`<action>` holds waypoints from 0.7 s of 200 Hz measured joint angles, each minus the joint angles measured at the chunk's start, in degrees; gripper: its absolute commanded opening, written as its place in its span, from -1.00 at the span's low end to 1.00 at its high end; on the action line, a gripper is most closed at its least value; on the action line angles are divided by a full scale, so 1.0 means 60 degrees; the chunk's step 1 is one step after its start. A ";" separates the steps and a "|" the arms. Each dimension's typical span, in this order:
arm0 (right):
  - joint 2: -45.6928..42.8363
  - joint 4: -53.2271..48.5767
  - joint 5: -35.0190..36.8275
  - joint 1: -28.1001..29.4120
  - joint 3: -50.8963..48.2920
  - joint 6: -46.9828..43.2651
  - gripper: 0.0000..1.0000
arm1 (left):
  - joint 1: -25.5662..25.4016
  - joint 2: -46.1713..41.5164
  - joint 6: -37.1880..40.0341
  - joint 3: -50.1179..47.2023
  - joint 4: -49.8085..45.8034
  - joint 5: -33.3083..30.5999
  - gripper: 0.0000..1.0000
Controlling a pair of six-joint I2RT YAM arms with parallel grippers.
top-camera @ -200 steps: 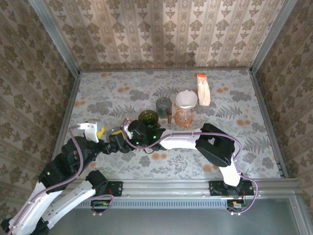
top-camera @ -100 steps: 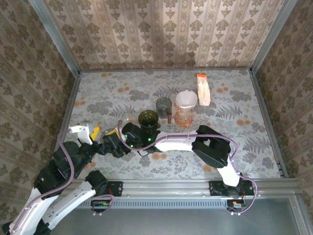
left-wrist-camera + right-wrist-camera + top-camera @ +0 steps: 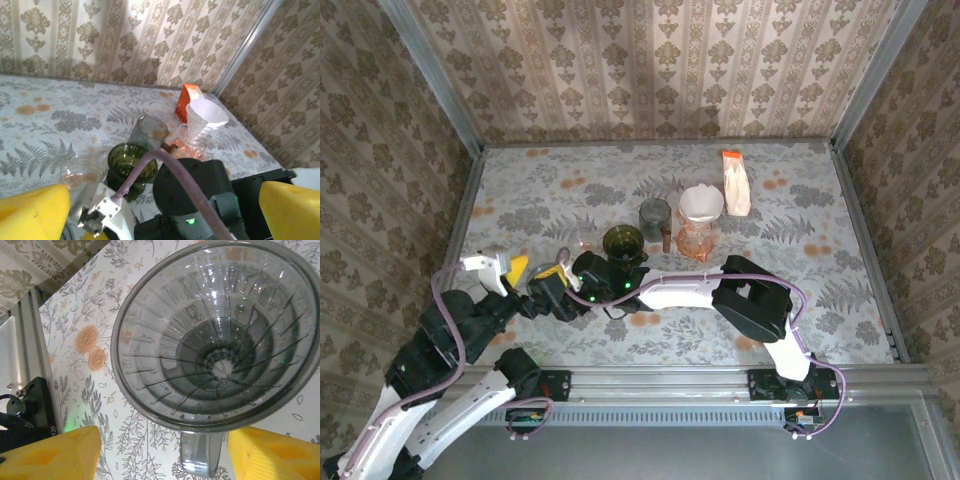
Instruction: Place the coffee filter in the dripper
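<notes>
Shifted leftward since a second ago: right gripper (image 3: 162,455). Left gripper (image 3: 502,266): spread wide, empty. Right gripper: half open, pads (image 3: 50,455) astride clear dripper (image 3: 215,335) handle, unclamped. Green cup (image 3: 622,241); grey glass (image 3: 654,215). Coffee filter (image 3: 702,202): seated in orange carafe (image 3: 696,240).

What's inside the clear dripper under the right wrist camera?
Nothing: the clear dripper is empty, only ribs and drain hole showing. Its base lets the tabletop directly underneath show through.

Green glass (image 3: 623,243) just beside grey glass (image 3: 654,217), white pouch (image 3: 736,184) w/ orange top further back, to right
</notes>
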 measured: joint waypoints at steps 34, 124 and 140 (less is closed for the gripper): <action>0.0000 0.0000 -0.0149 0.0160 -0.0004 -0.0022 0.44 | 0.0004 0.0109 0.0113 0.0073 0.0069 0.0080 1.00; -0.2113 -0.0051 0.1392 -0.0364 -0.1803 -0.0215 0.46 | 0.0000 0.0382 0.0120 0.0120 0.0011 0.0029 1.00; -0.2211 -0.0386 0.1596 -0.0801 -0.1559 -0.0208 0.46 | 0.0004 0.0382 0.0120 0.0117 0.0011 0.0029 1.00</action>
